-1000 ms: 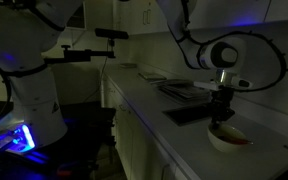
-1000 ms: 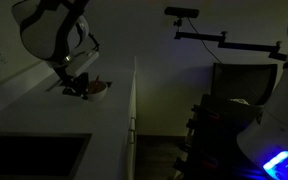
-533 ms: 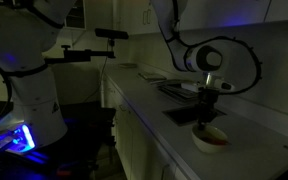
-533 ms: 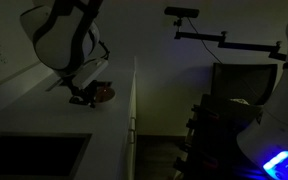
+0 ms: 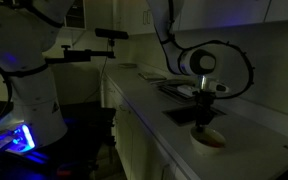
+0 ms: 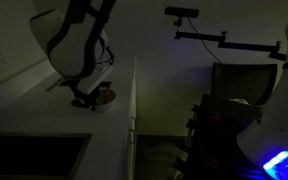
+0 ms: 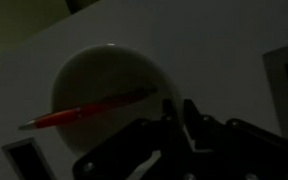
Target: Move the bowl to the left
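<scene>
The scene is dim. The bowl (image 5: 211, 141) is small, round and pale, and sits on the white counter (image 5: 144, 105). It also shows in the other exterior view (image 6: 105, 96) with a reddish inside. In the wrist view the bowl (image 7: 109, 80) fills the middle, with a thin red streak (image 7: 79, 108) across it. My gripper (image 5: 204, 127) stands upright over the bowl's rim. Its two fingers (image 7: 179, 106) are opening at the bowl's rim.
A dark sink is set in the counter just beside the bowl, and its edge shows in the wrist view (image 7: 284, 80). Flat items (image 5: 179, 90) lie farther back. The counter edge (image 6: 134, 110) drops off alongside.
My gripper and the bowl have slid together along the counter, leftwards in one exterior view and toward the camera in the other. The grip has started to open on the rim.
</scene>
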Robot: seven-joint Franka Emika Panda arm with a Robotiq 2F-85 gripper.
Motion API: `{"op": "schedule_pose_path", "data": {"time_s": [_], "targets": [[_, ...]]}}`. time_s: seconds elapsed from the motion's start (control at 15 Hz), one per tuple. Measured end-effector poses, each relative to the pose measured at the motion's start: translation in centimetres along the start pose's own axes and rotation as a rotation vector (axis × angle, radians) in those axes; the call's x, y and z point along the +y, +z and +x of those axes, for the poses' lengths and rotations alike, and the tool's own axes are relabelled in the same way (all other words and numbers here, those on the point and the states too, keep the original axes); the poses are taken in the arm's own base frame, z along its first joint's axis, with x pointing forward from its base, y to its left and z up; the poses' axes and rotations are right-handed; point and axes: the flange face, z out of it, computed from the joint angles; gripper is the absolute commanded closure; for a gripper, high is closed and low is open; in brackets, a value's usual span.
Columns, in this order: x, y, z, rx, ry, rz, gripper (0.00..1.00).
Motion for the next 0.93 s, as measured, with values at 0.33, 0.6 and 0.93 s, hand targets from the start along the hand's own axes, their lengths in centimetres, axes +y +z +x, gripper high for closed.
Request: {"op": "schedule_pose_path", "data": {"time_s": [0.33, 0.6, 0.93], "targets": [[0.2, -2.2, -0.3, 0.025, 0.001, 0.009, 0.11], [1.6, -6.5, -0.9, 0.012, 0.006, 0.082, 0.0], [3.9, -11.9, -2.4, -0.007, -0.021, 0.152, 0.0]]}}
